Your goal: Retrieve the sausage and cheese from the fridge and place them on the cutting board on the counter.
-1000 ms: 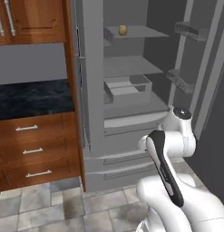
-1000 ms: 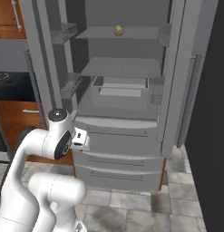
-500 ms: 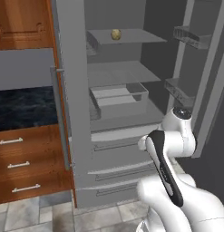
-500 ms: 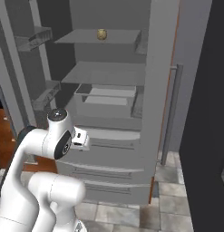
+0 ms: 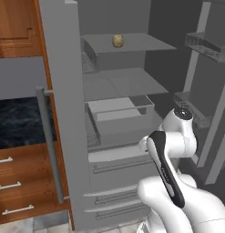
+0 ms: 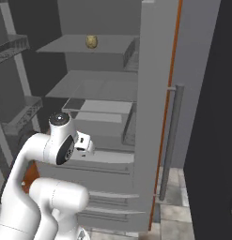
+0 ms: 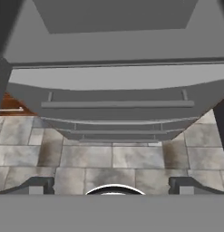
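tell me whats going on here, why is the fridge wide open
The robot arm is parked in front of the open fridge, folded up, holding nothing. Its gripper is open and points down at the lower drawers and the floor tiles. A small yellow-tan chunk, probably the cheese, sits on the top shelf. I cannot make out the sausage. Nothing has been taken out yet.

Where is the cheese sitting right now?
The cheese sits alone on the top shelf of the open fridge, toward the front; it appears upper-centre in the left base view and upper-left in the right base view.
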Robot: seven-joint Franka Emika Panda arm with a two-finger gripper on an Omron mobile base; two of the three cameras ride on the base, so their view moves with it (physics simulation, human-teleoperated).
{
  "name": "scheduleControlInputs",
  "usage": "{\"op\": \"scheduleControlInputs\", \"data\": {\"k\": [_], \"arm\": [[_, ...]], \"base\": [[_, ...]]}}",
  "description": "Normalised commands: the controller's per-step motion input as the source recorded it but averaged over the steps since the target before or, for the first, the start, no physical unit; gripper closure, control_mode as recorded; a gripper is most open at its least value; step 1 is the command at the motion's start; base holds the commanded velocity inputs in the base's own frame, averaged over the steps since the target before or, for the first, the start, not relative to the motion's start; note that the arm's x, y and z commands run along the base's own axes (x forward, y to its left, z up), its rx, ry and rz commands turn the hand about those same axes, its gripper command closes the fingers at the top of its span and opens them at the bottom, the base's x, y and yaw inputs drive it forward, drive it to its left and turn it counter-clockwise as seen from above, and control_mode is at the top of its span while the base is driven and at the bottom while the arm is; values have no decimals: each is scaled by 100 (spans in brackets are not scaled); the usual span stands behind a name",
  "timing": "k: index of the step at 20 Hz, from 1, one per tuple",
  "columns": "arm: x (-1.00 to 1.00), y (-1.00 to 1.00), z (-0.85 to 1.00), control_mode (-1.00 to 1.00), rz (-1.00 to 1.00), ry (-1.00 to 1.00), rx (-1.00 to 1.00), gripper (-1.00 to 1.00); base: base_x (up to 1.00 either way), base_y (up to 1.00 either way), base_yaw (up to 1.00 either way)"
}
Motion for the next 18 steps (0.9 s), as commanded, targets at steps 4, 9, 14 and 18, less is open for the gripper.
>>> {"op": "scheduleControlInputs", "data": {"k": [4, 9, 14, 18], "arm": [[0, 0, 0, 100, 0, 0, 0, -100], [0, 0, 0, 100, 0, 0, 0, -100], [0, 0, 0, 100, 0, 0, 0, -100], [0, 0, 0, 100, 0, 0, 0, -100]], "base": [[60, -11, 4], [59, -4, 1], [53, 0, 0], [16, -2, 0]]}}
